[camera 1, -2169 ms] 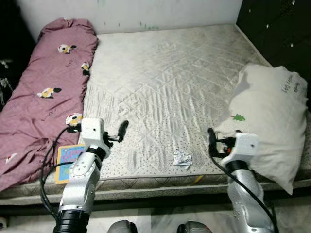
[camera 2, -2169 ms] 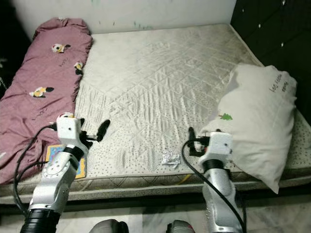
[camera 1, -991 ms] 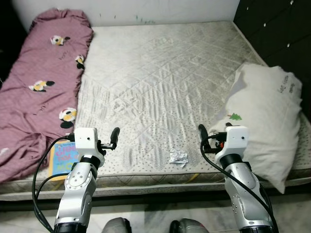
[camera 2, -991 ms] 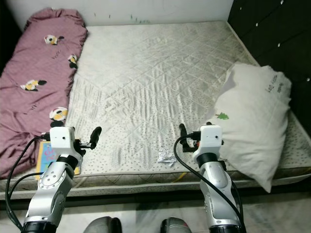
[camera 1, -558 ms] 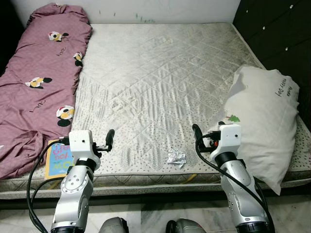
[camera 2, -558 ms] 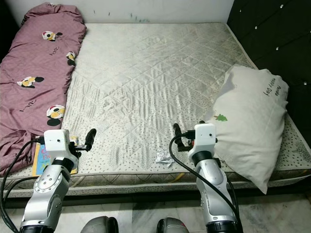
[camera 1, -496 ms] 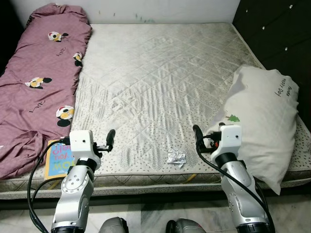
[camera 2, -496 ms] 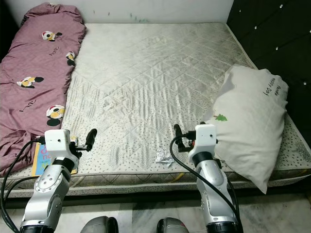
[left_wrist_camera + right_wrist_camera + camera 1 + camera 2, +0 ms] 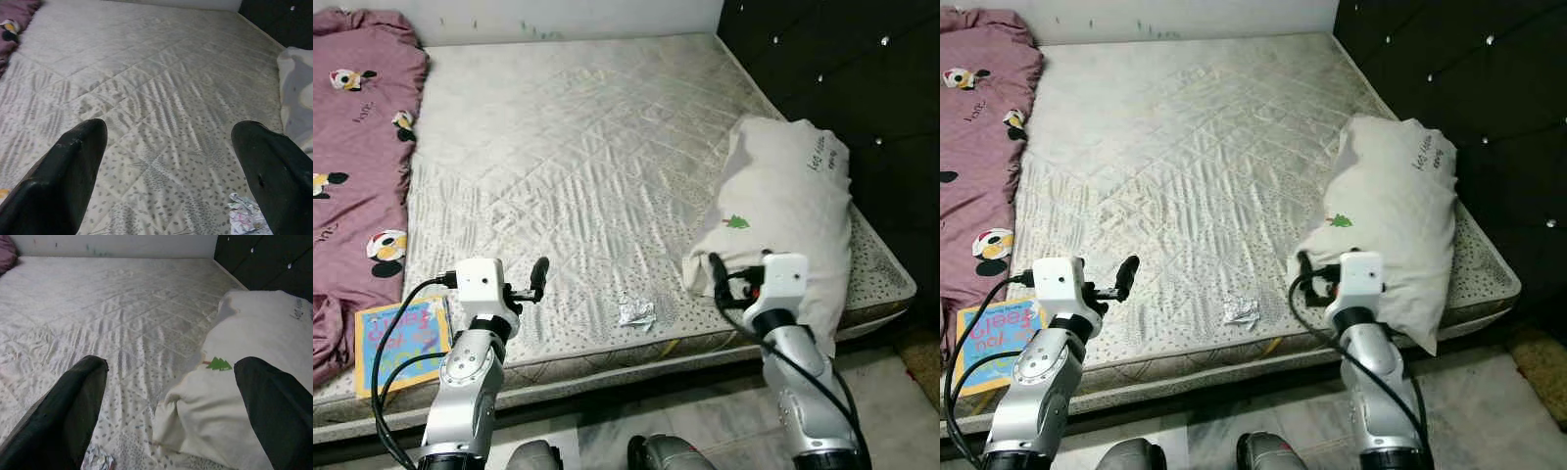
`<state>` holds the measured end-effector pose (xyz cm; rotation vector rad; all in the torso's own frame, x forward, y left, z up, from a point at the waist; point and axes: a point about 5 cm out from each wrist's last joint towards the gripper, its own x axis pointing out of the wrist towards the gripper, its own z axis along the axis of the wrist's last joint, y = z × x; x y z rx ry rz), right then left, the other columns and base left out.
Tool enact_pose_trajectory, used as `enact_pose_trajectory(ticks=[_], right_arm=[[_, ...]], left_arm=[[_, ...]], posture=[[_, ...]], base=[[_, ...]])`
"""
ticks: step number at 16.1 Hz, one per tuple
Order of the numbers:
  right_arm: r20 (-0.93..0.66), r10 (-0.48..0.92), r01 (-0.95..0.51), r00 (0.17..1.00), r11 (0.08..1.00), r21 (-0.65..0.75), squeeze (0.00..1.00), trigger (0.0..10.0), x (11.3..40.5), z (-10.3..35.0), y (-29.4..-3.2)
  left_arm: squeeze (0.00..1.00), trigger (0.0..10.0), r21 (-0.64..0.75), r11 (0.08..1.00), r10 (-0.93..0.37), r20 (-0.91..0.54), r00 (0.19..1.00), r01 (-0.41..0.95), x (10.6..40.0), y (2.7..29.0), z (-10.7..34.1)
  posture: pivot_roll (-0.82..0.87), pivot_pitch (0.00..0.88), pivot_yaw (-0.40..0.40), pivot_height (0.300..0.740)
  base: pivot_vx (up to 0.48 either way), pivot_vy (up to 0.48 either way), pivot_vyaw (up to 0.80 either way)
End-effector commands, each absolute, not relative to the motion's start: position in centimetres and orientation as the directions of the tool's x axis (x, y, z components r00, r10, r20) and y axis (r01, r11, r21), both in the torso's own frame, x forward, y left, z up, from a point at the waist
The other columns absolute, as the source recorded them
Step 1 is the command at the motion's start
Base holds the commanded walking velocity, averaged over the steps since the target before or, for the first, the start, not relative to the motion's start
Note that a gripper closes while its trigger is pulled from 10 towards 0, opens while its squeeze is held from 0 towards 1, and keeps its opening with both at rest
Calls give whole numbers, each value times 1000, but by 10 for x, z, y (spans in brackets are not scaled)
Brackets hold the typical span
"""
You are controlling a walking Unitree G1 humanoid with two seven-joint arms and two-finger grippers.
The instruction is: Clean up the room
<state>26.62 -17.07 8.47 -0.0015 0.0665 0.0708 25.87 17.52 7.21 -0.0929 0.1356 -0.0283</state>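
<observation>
Left eye view: bare quilted mattress (image 9: 578, 127) on a bed, dark tufted headboard (image 9: 832, 69) along the robot's right side. Crumpled wrapper (image 9: 635, 311) lies on the mattress near the front edge, between the two arms. White pillow (image 9: 783, 211) with a small green tree print rests on the right part of the mattress, one end reaching the front edge. Pink blanket (image 9: 357, 147) with cartoon print is bunched along the left side. Colourful book (image 9: 399, 338) lies at the front left corner, just beside the blanket.

Left gripper (image 9: 539, 273) is raised over the front edge of the mattress, left of the wrapper and apart from it; left wrist view shows its fingers (image 9: 63, 171) spread wide with nothing between them, mattress ahead and the wrapper (image 9: 247, 218) near one finger.

Right gripper (image 9: 715, 269) is raised at the near end of the pillow; whether it touches the fabric can't be told. Right wrist view shows its fingers (image 9: 73, 406) spread wide, nothing held, pillow (image 9: 234, 431) and wrapper (image 9: 98, 461) ahead. Pale tiled floor (image 9: 705, 411) below the bed.
</observation>
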Motion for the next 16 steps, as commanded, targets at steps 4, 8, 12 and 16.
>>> enact_pose_trajectory(ticks=[4,8,12,16], right_arm=[[-63,81,-80,995,997,17,0,10000,266,87,-171],[-62,88,-87,994,996,22,0,10000,267,88,-170],[-58,99,-98,993,995,28,0,10000,268,89,-168],[-43,103,-102,994,994,37,0,10000,270,91,-168]], left_arm=[[0,10000,-99,995,-13,-128,992,0,259,180,76],[0,10000,-104,995,-12,-130,991,-1,261,180,77],[0,10000,-103,995,-5,-124,992,-8,263,181,78],[0,10000,-100,995,5,-121,993,-17,264,183,79]], posture=[[-21,109,-34,740],[-25,118,-34,697],[-21,120,-38,652],[-21,113,-39,613]], base=[[0,0,0],[0,0,0],[0,0,0],[0,0,0]])
